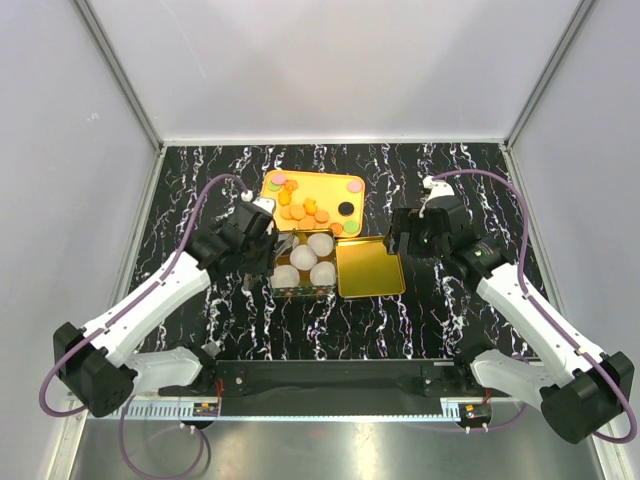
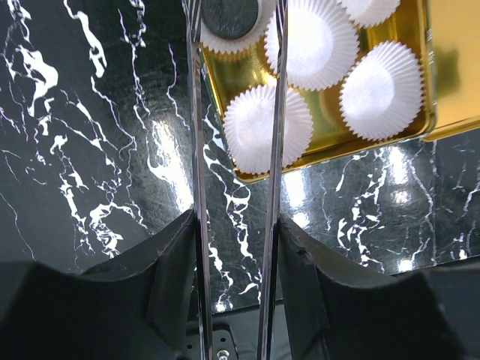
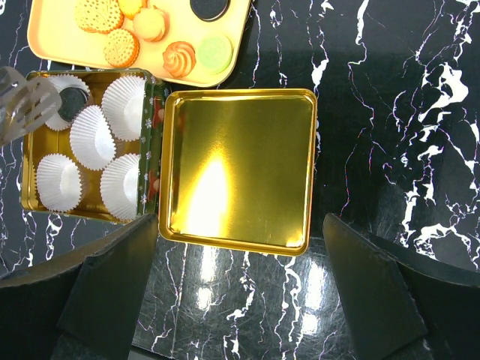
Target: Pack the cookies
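Note:
The cookies, mostly orange with a black one, lie on a yellow tray; several also show in the right wrist view. A gold tin holds white paper cups. One black cookie lies in the tin's far-left cup, also in the right wrist view. My left gripper holds metal tongs, whose tips reach over that cup. My right gripper is open and empty above the tin's lid.
The gold lid lies flat against the tin's right side. The tray touches the tin's far edge. The black marble table is walled by white panels on three sides.

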`<state>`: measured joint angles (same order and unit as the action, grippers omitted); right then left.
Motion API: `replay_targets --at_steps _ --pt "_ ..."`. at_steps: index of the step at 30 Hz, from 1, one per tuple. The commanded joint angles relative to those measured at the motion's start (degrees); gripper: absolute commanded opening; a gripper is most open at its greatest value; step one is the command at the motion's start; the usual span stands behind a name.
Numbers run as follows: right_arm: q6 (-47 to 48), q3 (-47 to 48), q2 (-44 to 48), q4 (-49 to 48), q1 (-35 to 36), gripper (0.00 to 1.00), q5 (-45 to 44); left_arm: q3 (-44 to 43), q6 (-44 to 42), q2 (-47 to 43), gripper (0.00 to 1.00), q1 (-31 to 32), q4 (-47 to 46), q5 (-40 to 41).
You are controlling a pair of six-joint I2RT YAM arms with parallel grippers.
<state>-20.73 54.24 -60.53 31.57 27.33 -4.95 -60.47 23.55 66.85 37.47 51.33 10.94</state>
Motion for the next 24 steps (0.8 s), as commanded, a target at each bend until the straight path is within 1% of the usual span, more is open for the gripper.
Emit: replay_targets --at_steps 1,7,12,17,24 --pt "0.52 -0.1 0.15 -1.51 -0.17 1.0 0.12 -4.57 -0.7 -0.76 0.47 0.23 -0.97 0.05" --pt "0.43 -0.27 0.24 -1.51 -0.17 1.0 0.2 -8.7 -1.4 1.09 0.45 0.23 -0.36 -0.48" --pt "0.52 -0.27 0.06 -1.6 -0.17 1.0 0.29 -13.71 -2.81 5.56 0.47 0.14 -0.88 1.54" --pt "0.6 -0.18 0.06 -1.6 -0.09 1.0 0.2 -20.11 -4.91 14.26 0.47 -0.47 -2.72 2.86" --pt "0.6 0.17 0.59 -1.08 -0.17 1.0 -0.15 -29.96 -7.29 25.77 0.47 -3.45 -4.31 4.7"
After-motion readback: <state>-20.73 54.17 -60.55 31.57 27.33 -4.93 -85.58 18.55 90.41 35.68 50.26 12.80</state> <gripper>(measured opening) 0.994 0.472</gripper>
